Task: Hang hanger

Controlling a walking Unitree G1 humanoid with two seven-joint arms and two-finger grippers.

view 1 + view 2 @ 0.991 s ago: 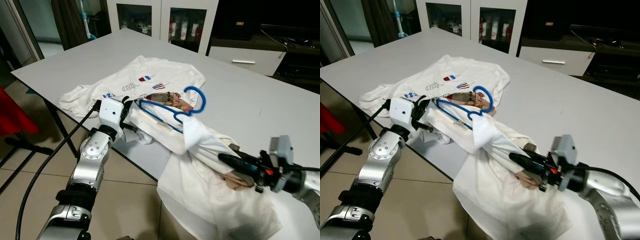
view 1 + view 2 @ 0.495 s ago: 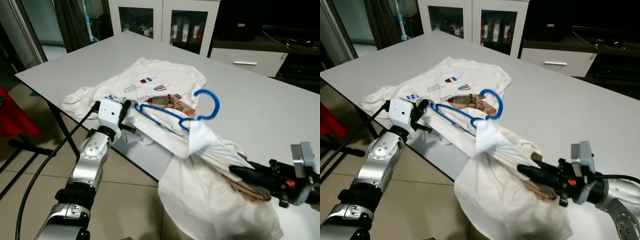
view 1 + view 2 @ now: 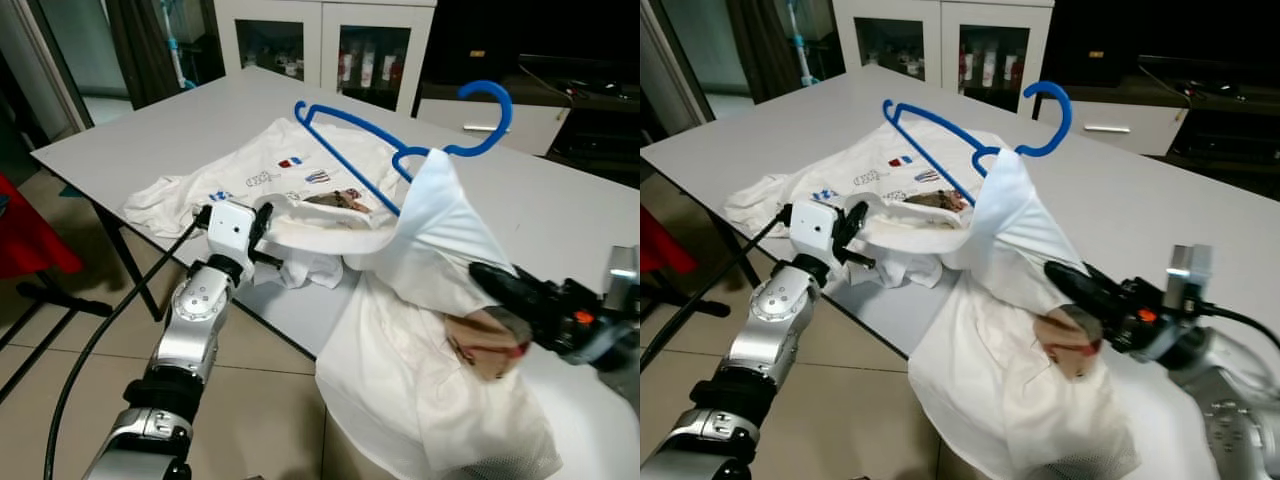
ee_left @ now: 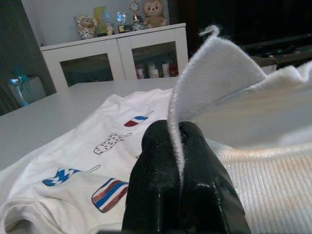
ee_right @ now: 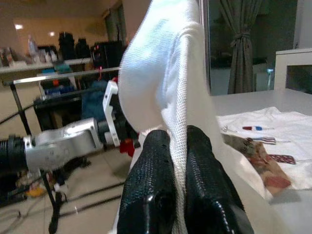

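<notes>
- Stretching between the two arms, a white shirt (image 3: 430, 260) hangs off the near edge of the grey table (image 3: 560, 215), with the blue hanger (image 3: 400, 150) raised above the table and tilted, its hook toward the far right.
- The hanger's near end sits inside the shirt's lifted fabric; its far arm sticks out bare toward the far left.
- The left gripper (image 4: 178, 146) is at the table's near-left edge, its fingers (image 4: 156, 161) pressed together on a ribbed edge of the shirt.
- The right gripper (image 5: 178, 146) is held up at the near right, its fingers (image 5: 151, 185) clamped on a fold of the same fabric.
- A second white shirt (image 3: 300, 165) with small printed motifs lies flat on the table, just beyond the left gripper.
- White cabinets (image 3: 330, 40) stand at the far side of the room.
</notes>
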